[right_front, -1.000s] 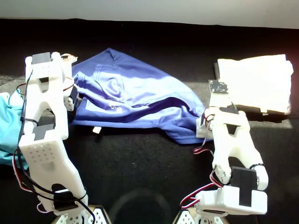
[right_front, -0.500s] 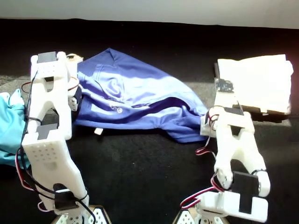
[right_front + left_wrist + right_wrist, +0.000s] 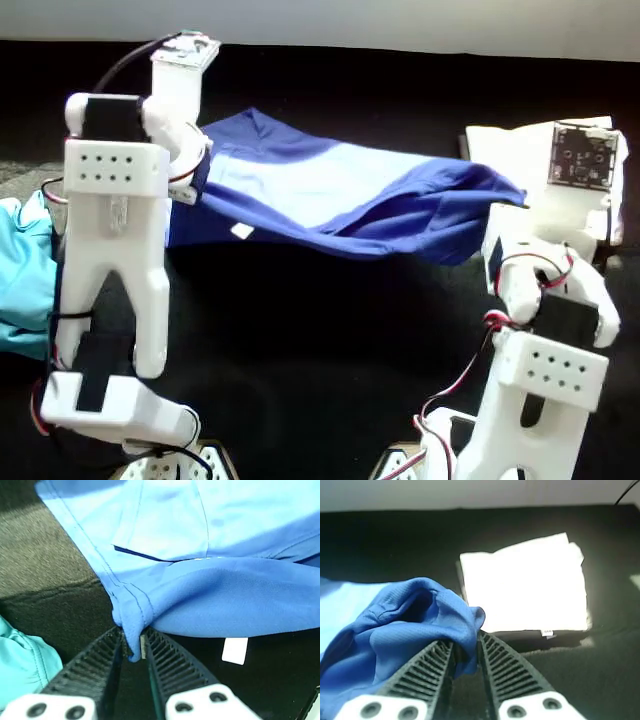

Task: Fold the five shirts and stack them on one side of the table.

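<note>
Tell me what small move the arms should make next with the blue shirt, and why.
The left gripper and right gripper each pinch an edge of the blue shirt, which sags bunched between them above the table; probably draw them slightly apart to flatten it.

A royal-blue shirt, paler where light strikes it (a small white tag shows at its near edge), spans the black table. A turquoise shirt lies at the left; a white folded shirt sits far right. All three are plain.
</note>
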Robot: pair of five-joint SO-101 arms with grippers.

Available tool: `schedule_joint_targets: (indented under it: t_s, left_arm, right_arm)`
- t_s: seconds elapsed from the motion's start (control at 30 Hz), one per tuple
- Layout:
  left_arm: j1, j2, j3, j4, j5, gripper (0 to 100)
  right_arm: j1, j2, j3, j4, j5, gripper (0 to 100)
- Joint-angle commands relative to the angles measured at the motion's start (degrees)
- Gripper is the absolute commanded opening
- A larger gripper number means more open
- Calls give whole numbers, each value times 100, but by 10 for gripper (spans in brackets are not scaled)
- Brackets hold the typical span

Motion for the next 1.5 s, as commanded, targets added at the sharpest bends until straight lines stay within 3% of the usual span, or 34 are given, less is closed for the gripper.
schedule_joint_targets:
  t_s: [0.0,0.2,0.47,0.63,0.73,0.87,1.03,1.2,1.33,1.47]
  left_arm:
    - [66,-1209,-84,0,44,10]
    - [48,-2448,-92,-18,18,10]
    - [40,-3459,-418,-677,18,10]
    - [40,-3679,-382,-695,26,10]
    - [40,-3644,-312,-686,26,10]
    - [40,-3530,453,-721,18,10]
    - [40,-3327,2273,-862,9,10]
    - [-277,-3099,4338,-1811,0,10]
    - [-980,-2976,5473,-2418,-18,10]
    - [-1420,-2993,5903,-2532,-598,10]
  right_arm:
    - [92,-356,-1112,119,325,7]
    - [338,48,-2448,382,387,7]
    - [611,646,-4277,743,360,7]
    - [567,699,-4884,1824,-44,7]
    - [567,796,-4462,2352,-607,7]
    - [418,989,-3530,2633,-747,7]
    - [22,1086,-1833,2580,-730,7]
    - [-813,1042,-154,2387,-721,7]
    - [-1323,1033,699,2422,53,8]
    - [-1411,1042,910,2686,1152,26]
